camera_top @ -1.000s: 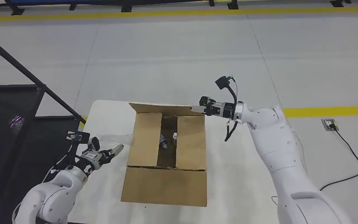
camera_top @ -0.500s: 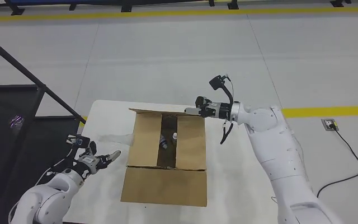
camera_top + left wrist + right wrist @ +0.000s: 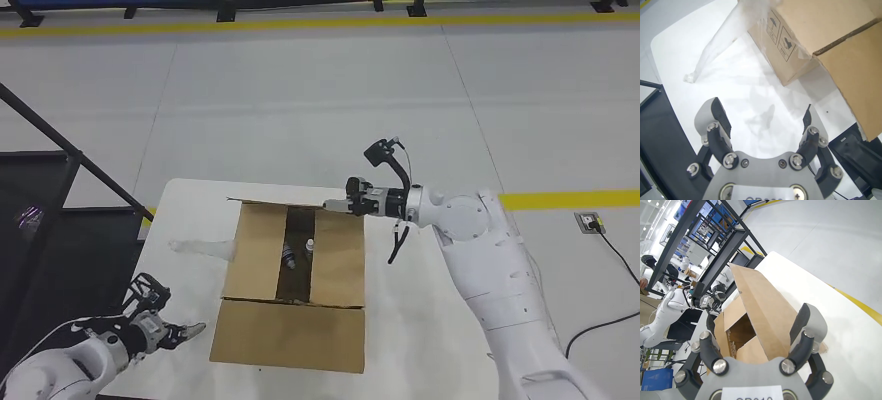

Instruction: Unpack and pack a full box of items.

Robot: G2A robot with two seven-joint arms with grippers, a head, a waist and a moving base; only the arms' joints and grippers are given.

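Observation:
A cardboard box (image 3: 290,335) stands mid-table with its two long top flaps partly closed. Through the gap between them I see two small bottles (image 3: 298,252). My right gripper (image 3: 335,204) is at the box's far right corner, open, with the upright far flap (image 3: 761,298) passing between its fingers (image 3: 802,317). My left gripper (image 3: 762,109) hovers open over bare table near the front left edge, a short way from the box's near left corner (image 3: 785,75). A crumpled clear plastic strip (image 3: 195,245) trails from the box's left side onto the table.
The white table (image 3: 420,320) has free room on the box's right side. A black frame (image 3: 60,160) and a dark bin (image 3: 60,260) stand just off the table's left edge.
My left gripper has drawn back from the box toward the table's front left edge. My right gripper slid left along the far flap, and the box shifted slightly left.

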